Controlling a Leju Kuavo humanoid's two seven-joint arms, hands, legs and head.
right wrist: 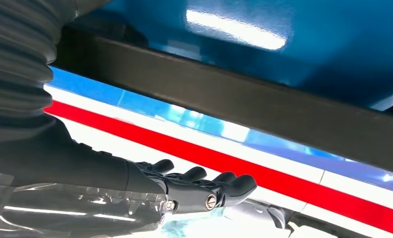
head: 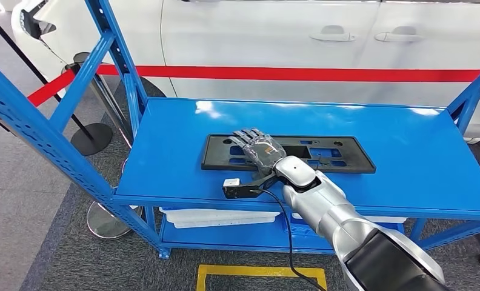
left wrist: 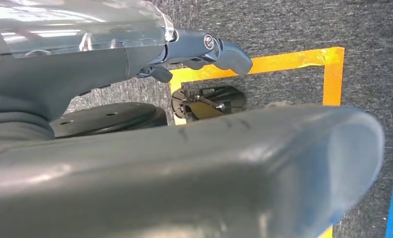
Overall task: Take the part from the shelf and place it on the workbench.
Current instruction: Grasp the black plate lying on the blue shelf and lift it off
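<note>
part: flat black plate-holder looking thing (head: 340, 154), lying flat on the blue top shelf (head: 165, 163), roughly mid-shelf and a bit toward the near edge
long axis: runs side to side across the shelf, parallel to the front edge, so the robot sees it broadside. one end points toward the blue upright (head: 113, 54), the other toward the far right of the shelf
right hand: the right hand (head: 259, 148) is laid over the left-of-middle stretch of the part, fingers stretched out flat and pointing away toward the white car (head: 322, 42), so it crosses the long axis at a slant
hand state: fingers look apart and extended, not wrapped round anything. in the right wrist view the fingertips (right wrist: 234, 186) are straight too. can't tell if they're actually pressing on the part or just above it
left hand: the left hand (left wrist: 204, 49) hangs low over the grey floor by the yellow tape (left wrist: 303, 59), holding nothing, fingers open and extended as far as i can see
nearer arm: right one, easily
next bit, my guess: it needs to curl round the far long edge, and grabbing off-centre could let the longer side droop
</note>
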